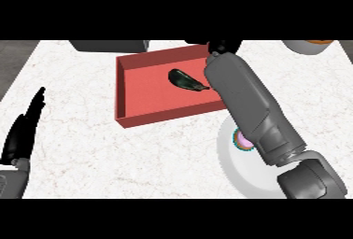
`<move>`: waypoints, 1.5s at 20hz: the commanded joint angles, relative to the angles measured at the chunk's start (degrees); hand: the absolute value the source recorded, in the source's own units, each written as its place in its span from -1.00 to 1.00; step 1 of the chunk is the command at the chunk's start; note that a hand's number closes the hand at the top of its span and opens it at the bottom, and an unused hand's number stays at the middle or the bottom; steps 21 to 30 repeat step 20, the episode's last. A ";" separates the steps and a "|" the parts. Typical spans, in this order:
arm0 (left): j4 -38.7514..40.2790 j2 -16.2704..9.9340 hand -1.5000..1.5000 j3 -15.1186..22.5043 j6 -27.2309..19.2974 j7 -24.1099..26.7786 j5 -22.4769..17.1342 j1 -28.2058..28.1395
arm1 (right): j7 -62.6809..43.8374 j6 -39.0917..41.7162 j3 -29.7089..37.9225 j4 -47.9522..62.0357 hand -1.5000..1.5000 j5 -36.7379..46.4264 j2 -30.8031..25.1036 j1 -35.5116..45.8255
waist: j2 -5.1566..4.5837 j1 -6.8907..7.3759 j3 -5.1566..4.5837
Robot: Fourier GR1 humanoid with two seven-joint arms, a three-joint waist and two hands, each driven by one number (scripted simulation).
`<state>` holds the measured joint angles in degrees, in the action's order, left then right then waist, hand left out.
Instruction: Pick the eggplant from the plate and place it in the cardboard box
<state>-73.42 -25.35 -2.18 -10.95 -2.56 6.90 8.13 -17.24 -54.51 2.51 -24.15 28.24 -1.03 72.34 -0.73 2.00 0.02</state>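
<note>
Right robot hand is reaching over the far rim of the red box; I cannot tell its fingers.
Dark eggplant is lying inside the box, near the grey forearm. White plate is sitting on the counter just beside the box. Left robot hand is resting at the left edge, fingers straight.

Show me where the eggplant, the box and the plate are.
eggplant [186,80], head view, middle of its dark body.
box [119,88], head view, its left wall.
plate [231,161], head view, bare white left part.
</note>
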 commanded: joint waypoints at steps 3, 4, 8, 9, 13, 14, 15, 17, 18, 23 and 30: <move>-2.96 -0.41 0.00 -1.87 0.23 -0.11 -0.28 -4.33 | 1.43 1.15 0.85 -10.57 -1.00 -2.22 -2.03 -5.81 | 1.09 -2.05 0.00; 1.62 0.30 0.00 -1.50 -0.42 -1.43 0.99 0.50 | 0.74 2.64 0.60 -11.63 -1.00 -2.18 -3.39 -7.77 | 1.02 -2.85 -0.01; -2.69 -0.18 0.00 -2.14 0.19 -0.48 0.51 -4.61 | -2.55 5.59 -1.97 -24.16 -1.00 -1.65 -5.99 -18.62 | 1.50 -3.44 -0.01; -1.89 0.83 0.00 -1.91 -0.50 -0.44 0.42 -5.48 | -3.84 5.33 -2.50 -27.54 -1.00 -1.48 -6.16 -20.61 | 2.01 -4.70 -0.03; -3.67 -1.42 0.00 -4.24 1.12 -0.42 -0.96 -6.69 | -4.97 10.63 -4.78 -40.48 -1.00 -1.93 -10.30 -33.68 | 1.91 -4.73 0.00; -4.28 -0.82 0.00 -3.34 0.55 -1.80 -0.07 -6.19 | -7.45 12.17 -5.68 -44.84 -1.00 -0.98 -11.87 -34.85 | 1.99 -5.04 -0.03; -3.34 -0.66 0.00 -3.99 0.81 0.90 -0.53 -8.20 | -9.87 13.56 -6.94 -48.86 -1.00 -0.60 -11.74 -37.66 | 2.01 -4.99 -0.08; -0.85 -2.00 0.00 -5.28 1.38 -0.29 -0.76 -4.32 | -12.22 16.71 -6.99 -56.56 -1.00 -1.27 -14.88 -42.36 | 1.79 -5.56 -0.09; -2.08 -1.59 0.00 -4.96 1.53 -0.19 -0.85 -5.29 | -12.10 18.53 -7.60 -60.03 -1.00 -2.04 -15.86 -46.43 | 1.72 -5.16 -0.07; -4.40 -1.50 0.00 -4.80 1.87 -1.44 -1.04 -6.42 | -13.87 20.90 -9.19 -66.95 -1.00 -1.65 -17.37 -52.56 | 1.63 -4.50 -0.04; -4.40 -1.50 0.00 -4.80 1.87 -1.44 -1.04 -6.42 | -13.87 20.90 -9.19 -66.95 -1.00 -1.65 -17.37 -52.56 | 1.63 -4.50 -0.04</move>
